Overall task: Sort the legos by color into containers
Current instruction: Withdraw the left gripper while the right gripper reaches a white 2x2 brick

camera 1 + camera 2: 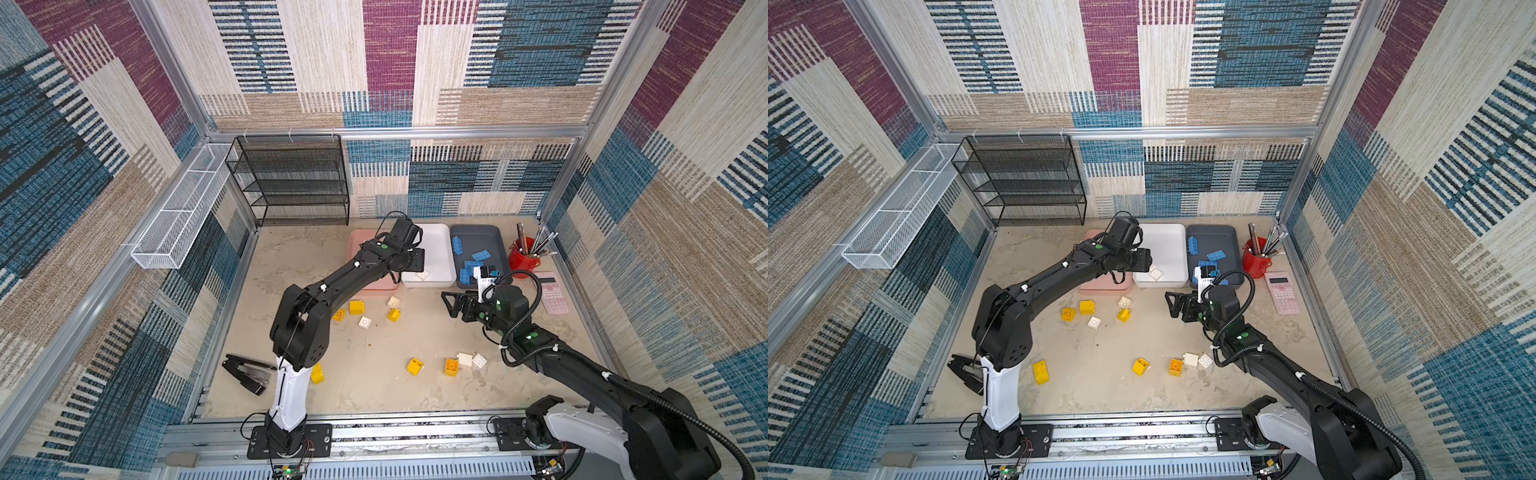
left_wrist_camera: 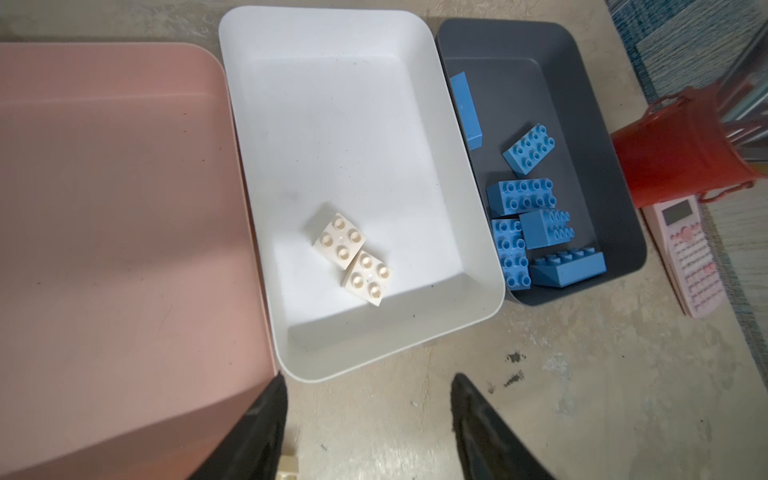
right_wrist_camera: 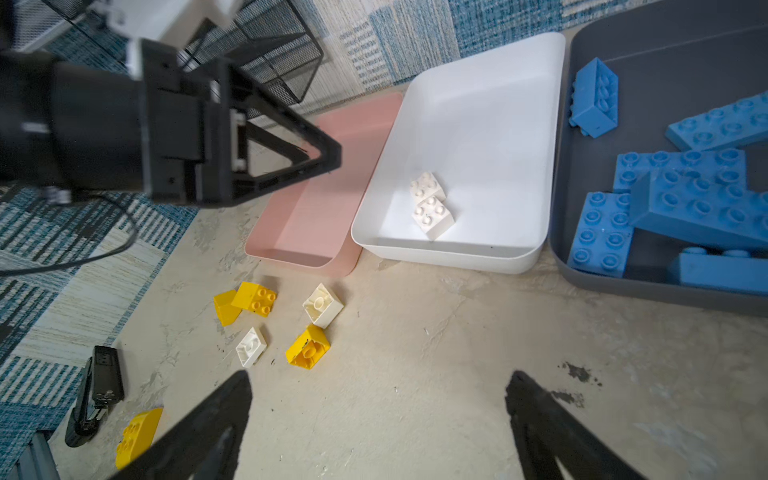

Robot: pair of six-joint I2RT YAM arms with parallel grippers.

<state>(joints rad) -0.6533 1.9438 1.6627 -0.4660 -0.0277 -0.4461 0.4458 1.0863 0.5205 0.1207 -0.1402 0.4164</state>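
Both grippers hang empty over the table, with the bricks partly sorted into the trays.

The pink tray (image 2: 104, 208), white tray (image 2: 340, 104) and dark grey tray (image 2: 519, 45) lie side by side at the back of the table (image 1: 374, 395), their long axes running front to back. Two white bricks (image 2: 340, 240) sit studs up in the white tray, touching corner to edge. Six blue bricks (image 2: 524, 198) lie in the grey tray pointing various ways, one on its side lengthwise along the wall. Yellow bricks (image 1: 355, 306) and loose white bricks (image 1: 365, 322) are scattered on the table. The left gripper (image 2: 368, 384) and right gripper (image 3: 380, 378) both have their jaws spread with nothing between them. In both top views the left arm covers much of the pink tray, and a yellow brick (image 1: 318, 372) by its base is half hidden.
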